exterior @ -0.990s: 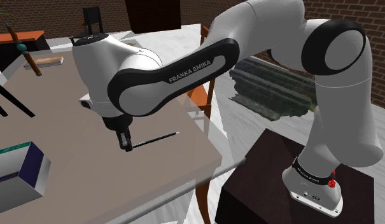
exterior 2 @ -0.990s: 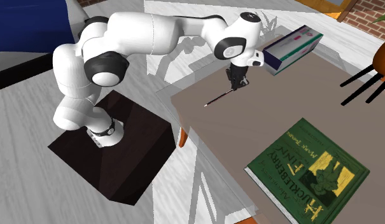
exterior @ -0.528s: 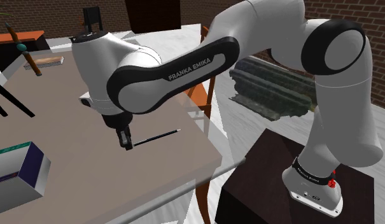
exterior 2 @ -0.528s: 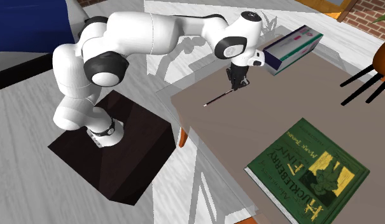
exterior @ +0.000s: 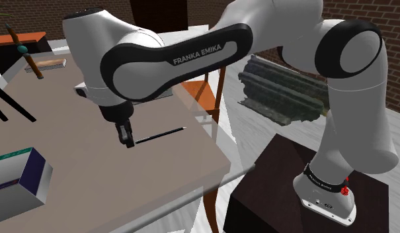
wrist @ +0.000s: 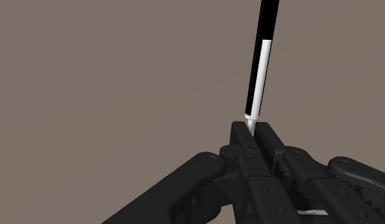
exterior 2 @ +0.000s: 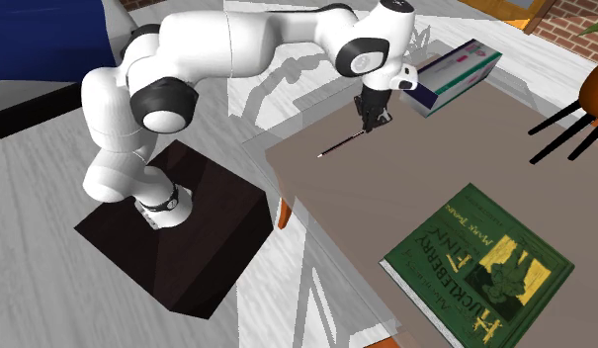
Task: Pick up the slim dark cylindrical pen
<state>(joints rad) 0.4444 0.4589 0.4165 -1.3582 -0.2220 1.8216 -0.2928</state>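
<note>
1. Grey-brown flat tabletop [exterior: 92, 192], w/ green hardcover book [exterior 2: 474, 262] & white-purple carton [exterior 2: 455, 67] on it.
2. White Franka arm [exterior: 192, 56] bends over table's stand-side edge.
3. All-black two-finger gripper [exterior: 127, 137] pts down, fingers narrow, clamped.
4. Slim black-and-white cylindrical pen [exterior: 160, 136]: one end pinched betw. those fingers, rest sticks out sideways over tabletop.

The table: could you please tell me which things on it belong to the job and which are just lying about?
Job: pen; gripper, shut on the pen's end.
Lying about: green book; box.
</note>
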